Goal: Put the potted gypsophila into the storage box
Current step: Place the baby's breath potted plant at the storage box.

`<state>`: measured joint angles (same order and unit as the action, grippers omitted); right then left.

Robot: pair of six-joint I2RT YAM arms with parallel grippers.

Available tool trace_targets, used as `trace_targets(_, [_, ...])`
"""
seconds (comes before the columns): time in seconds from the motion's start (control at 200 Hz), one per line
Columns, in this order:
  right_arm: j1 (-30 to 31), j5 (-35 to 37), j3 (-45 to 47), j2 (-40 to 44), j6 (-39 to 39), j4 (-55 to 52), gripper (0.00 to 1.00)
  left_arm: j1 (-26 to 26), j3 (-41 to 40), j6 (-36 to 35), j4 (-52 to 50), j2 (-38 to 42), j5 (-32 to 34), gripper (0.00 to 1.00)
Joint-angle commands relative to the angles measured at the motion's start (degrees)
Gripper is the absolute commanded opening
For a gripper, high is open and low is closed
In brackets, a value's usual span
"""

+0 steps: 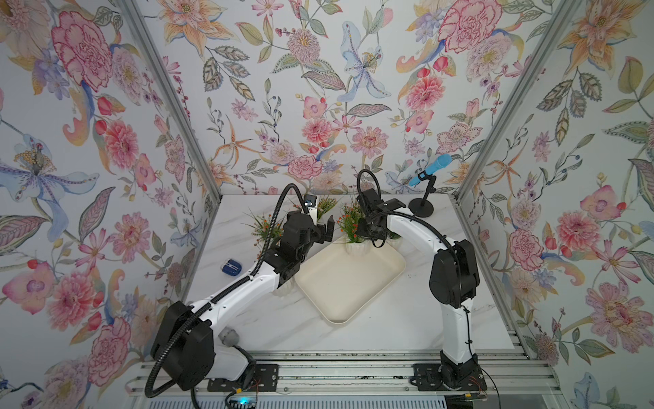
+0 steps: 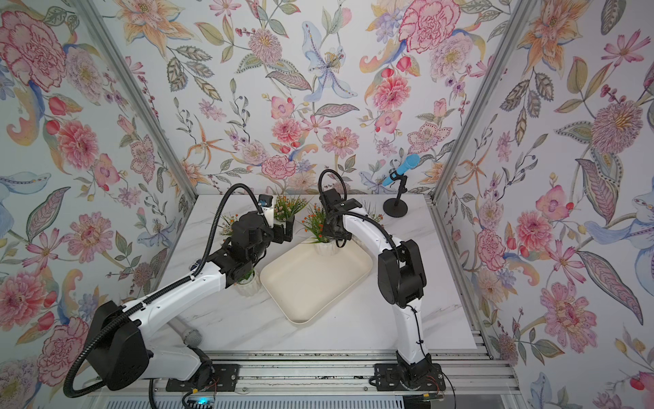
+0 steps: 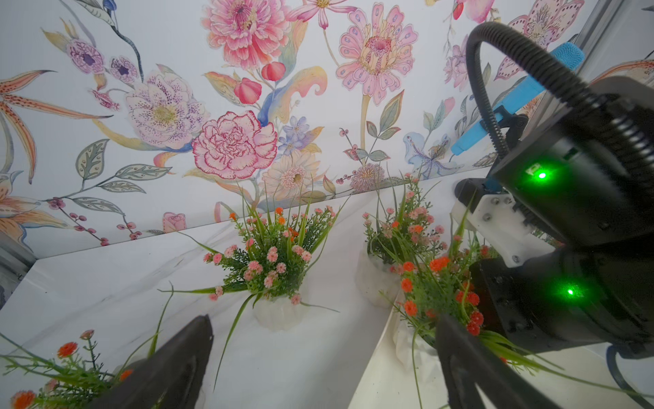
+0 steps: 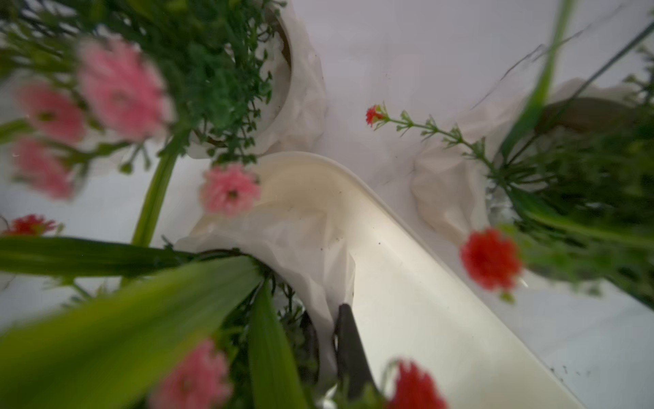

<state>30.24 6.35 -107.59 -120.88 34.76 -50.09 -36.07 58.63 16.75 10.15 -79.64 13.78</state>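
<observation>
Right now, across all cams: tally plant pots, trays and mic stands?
potted gypsophila: 5 made out, maybe more hidden
storage box: 1
microphone stand: 1
Total: 7

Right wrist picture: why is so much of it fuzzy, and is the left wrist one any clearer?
Right wrist view: the pink blooms and green blade nearest the lens are out of focus; the storage box rim is fairly sharp. Left wrist view: the pink-flowered pot is crisp, the fingers of the left gripper dark and soft, green lights flare.
</observation>
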Motion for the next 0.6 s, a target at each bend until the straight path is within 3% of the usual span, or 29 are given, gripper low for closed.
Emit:
trace_targets(0.0, [-0.4,0.8,-3.1,0.0,-0.1,2.4,0.01,-0.2,-1.6,1.4,0.6,1.9,2.3,1.00])
trace_targets(0.26, [-0.8,1.3,-1.8,-1.6,0.1,3.1,0.06,-0.1,-2.1,1.4,1.2,2.2,2.7,1.00])
trace_targets(0.4, [-1.0,2.8,0.2,-0.7,0.4,3.5,0.21,-0.1,-2.3,1.5,1.8,2.1,2.8,1.00])
trace_targets(0.595, [-2.2,0.9,3.9,2.7,0.3,7.0,0.31,-0.1,-1.5,1.5,2.9,1.0,2.1,1.00])
